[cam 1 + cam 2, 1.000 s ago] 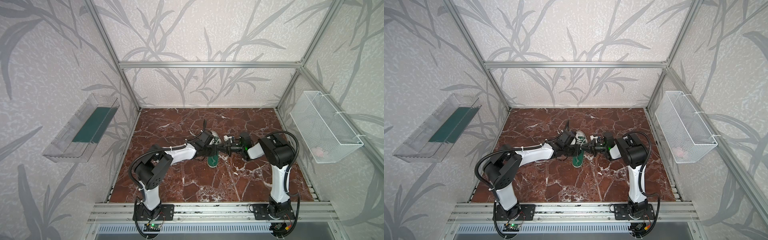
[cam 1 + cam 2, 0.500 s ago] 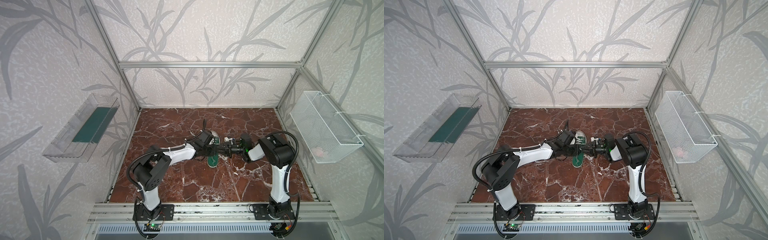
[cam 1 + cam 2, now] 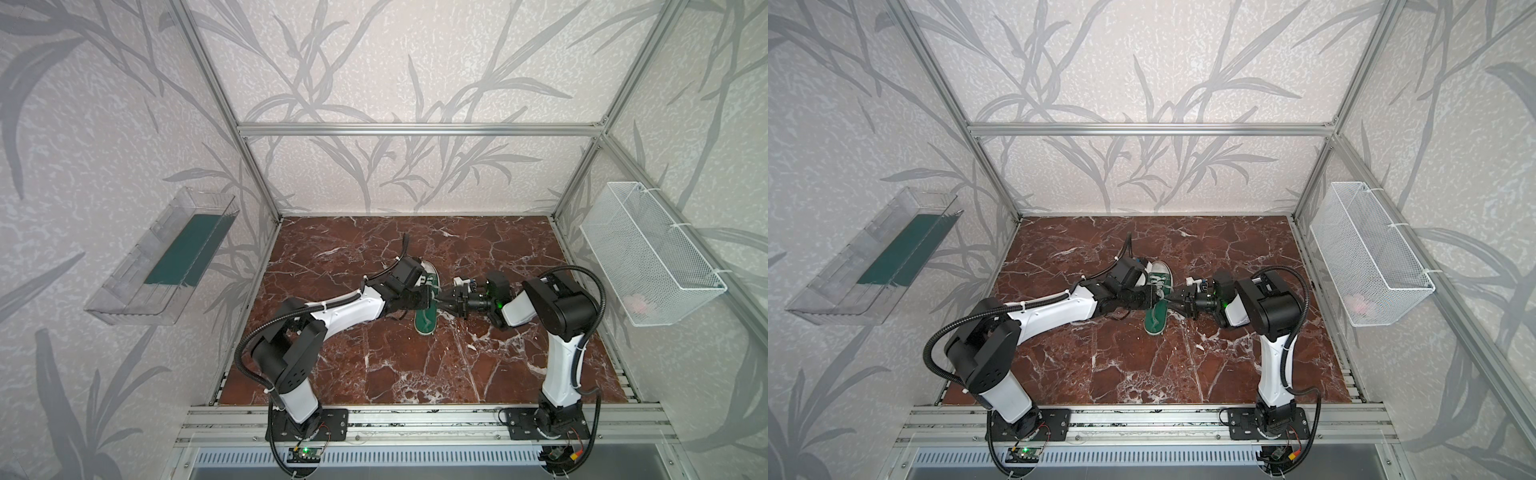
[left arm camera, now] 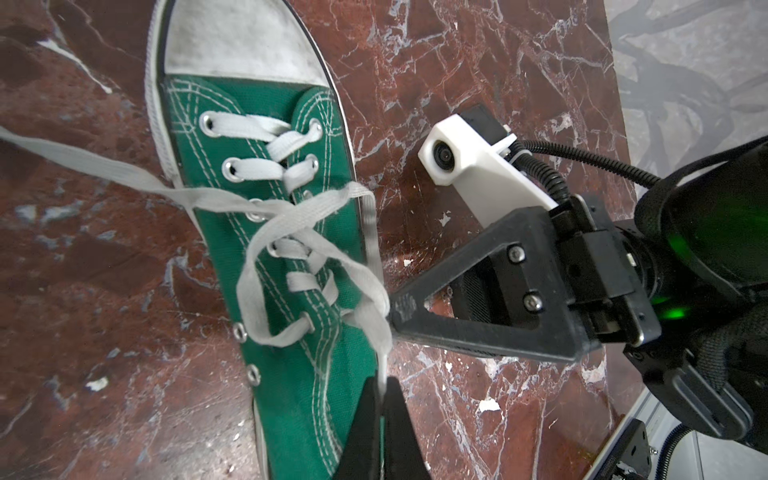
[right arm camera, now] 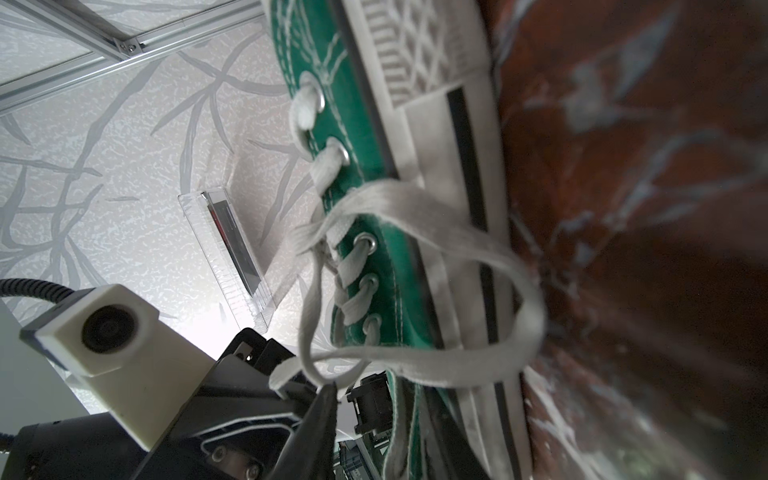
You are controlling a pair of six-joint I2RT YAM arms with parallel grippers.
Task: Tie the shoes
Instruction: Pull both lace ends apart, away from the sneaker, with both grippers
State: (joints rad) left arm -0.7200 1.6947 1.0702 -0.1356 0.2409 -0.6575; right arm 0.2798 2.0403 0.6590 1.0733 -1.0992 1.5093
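White lace (image 4: 375,320) pinched by left jaws, right jaws touching

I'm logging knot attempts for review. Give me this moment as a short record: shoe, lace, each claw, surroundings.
shoe: green, white toe cap, sole down on the marble floor, between the two arms
lace: white, no bow yet; strands cross loosely over the eyelets, one end trails off sideways
left claw: shut, pinching a lace strand
right claw: tip against the lace loop at the shoe's side; partly open
walls: clear tray on the left, wire basket on the right
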